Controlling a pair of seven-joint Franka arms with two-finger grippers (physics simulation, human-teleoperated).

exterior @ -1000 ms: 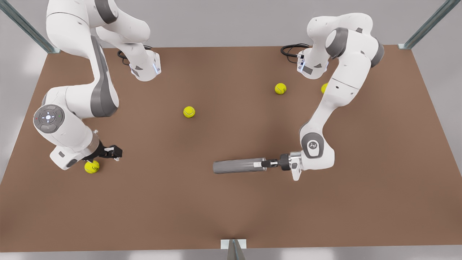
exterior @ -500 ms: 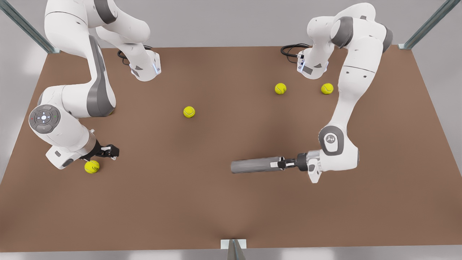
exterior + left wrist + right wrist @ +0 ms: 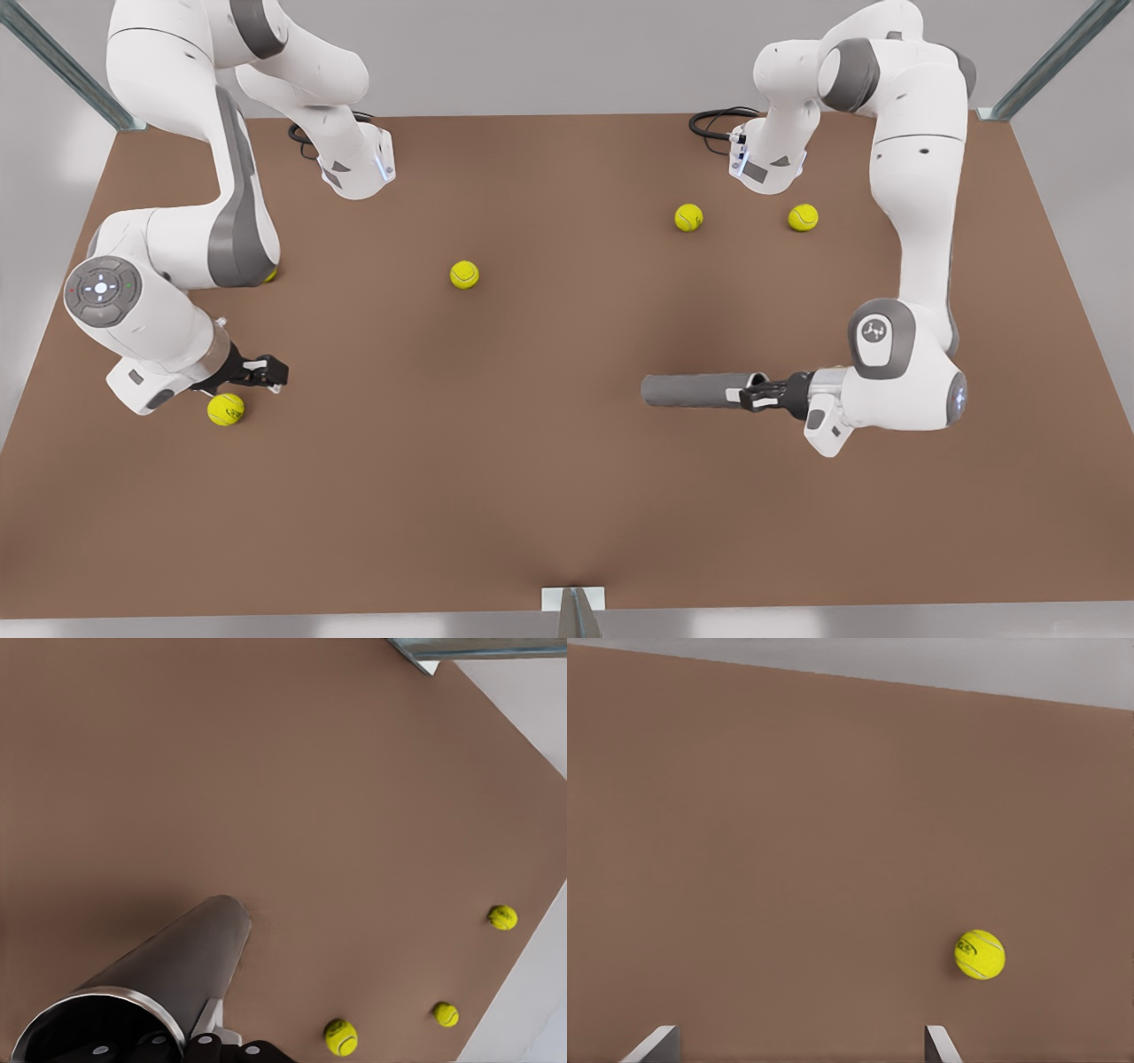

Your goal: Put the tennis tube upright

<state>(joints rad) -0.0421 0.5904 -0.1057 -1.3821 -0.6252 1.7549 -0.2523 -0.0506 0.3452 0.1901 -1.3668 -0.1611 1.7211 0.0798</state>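
The tennis tube [image 3: 695,390] is a dark grey cylinder lying level, low over the brown table [image 3: 532,496], at the front view's right. My left gripper [image 3: 753,394] is shut on the end nearest it. In the left wrist view the tennis tube [image 3: 177,974] runs away from the camera, its silvery rim held by my left gripper [image 3: 190,1043]. At the front view's left, my right gripper [image 3: 266,368] waits open just above a tennis ball [image 3: 226,409]. The right wrist view has my right gripper [image 3: 797,1038] wide apart, with a ball [image 3: 980,954] ahead of it.
Loose tennis balls lie at mid-table [image 3: 464,275] and at the back right [image 3: 688,217] [image 3: 803,217]. The left wrist view also has balls [image 3: 501,917] [image 3: 446,1014] [image 3: 341,1036] near the table's far edge. Metal frame posts [image 3: 576,611] stand at the table's edges.
My left gripper has carried the tennis tube, still level, toward the front view's right. My right gripper has drifted slightly left and stayed open.
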